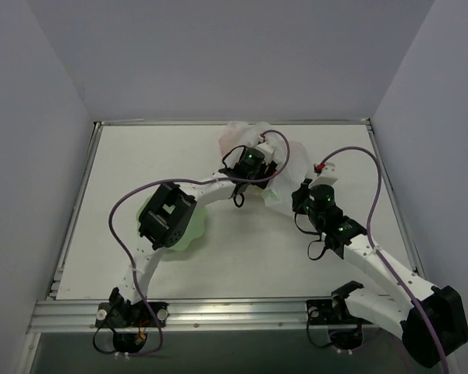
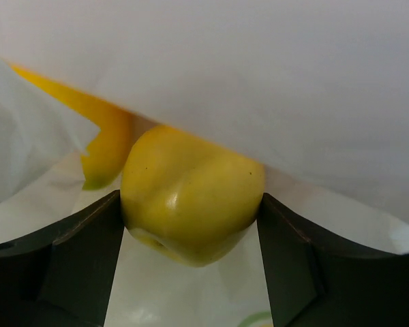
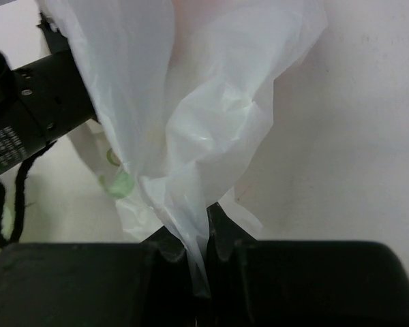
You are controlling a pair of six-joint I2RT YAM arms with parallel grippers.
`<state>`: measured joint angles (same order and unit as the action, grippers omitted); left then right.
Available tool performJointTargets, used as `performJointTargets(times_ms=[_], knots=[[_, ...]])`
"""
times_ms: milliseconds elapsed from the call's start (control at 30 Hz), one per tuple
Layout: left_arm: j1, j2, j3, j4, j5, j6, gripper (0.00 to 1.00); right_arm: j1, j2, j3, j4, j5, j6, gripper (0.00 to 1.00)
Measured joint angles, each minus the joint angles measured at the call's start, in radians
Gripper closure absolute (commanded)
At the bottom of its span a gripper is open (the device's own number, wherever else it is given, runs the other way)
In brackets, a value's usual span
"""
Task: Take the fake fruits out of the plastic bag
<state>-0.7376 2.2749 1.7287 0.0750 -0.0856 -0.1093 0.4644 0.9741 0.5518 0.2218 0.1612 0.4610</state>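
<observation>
- My left gripper [image 2: 189,228] is inside the plastic bag [image 2: 273,82]. Its jaws are at a middling width and press on both sides of a yellow fruit [image 2: 191,194]. It looks like a hold, but only the tips reach the fruit's widest part.
- Risk: the skin is glossy and round and the bite is shallow. The fruit can squirt out as I lift and drop back into the bag.
- A second fruit, orange-yellow [image 2: 105,139], lies just beside it on the left. I can't tell if they touch. A bump can roll it deeper in.
- The bag film hangs close over the fruit. On the way out it can snag my fingertips or the fruit and drag the whole bag along.
- My right gripper [image 3: 199,248] is clamped on a thin fold of the bag. If the film slips or tears, the mouth collapses onto my left hand.
- In the top view the bag sits at the far middle of the table [image 1: 257,257]. The green bowl [image 1: 196,232] is nearer, under my left arm. My wrists are close together, so a wide swing could knock one arm into the other.
- The other fruits are hidden, and I can't tell how many are left.
</observation>
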Motion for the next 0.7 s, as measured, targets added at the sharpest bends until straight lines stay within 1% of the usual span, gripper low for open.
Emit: performJointTargets(times_ms=[133,367,500,567,700], knots=[[-0.001,-0.088,-0.101,0.01,0.01,-0.009,0.6,-0.002,0.07,0.008,0.023,0.024,-0.002,1.0],[-0.001,-0.314,-0.237,0.072,0.053,-0.063,0.66,-0.026,0.183,0.041,0.082,0.049,0.005,1.0],[0.0,-0.402,-0.287,0.122,0.108,-0.106,0.71,-0.035,0.232,0.07,0.119,0.051,0.012,1.0],[0.0,-0.436,-0.317,0.125,0.136,-0.123,0.75,-0.042,0.254,0.092,0.127,0.051,0.013,1.0],[0.0,-0.515,-0.415,0.13,0.172,-0.163,0.76,-0.071,0.28,0.133,0.138,0.051,0.013,1.0]])
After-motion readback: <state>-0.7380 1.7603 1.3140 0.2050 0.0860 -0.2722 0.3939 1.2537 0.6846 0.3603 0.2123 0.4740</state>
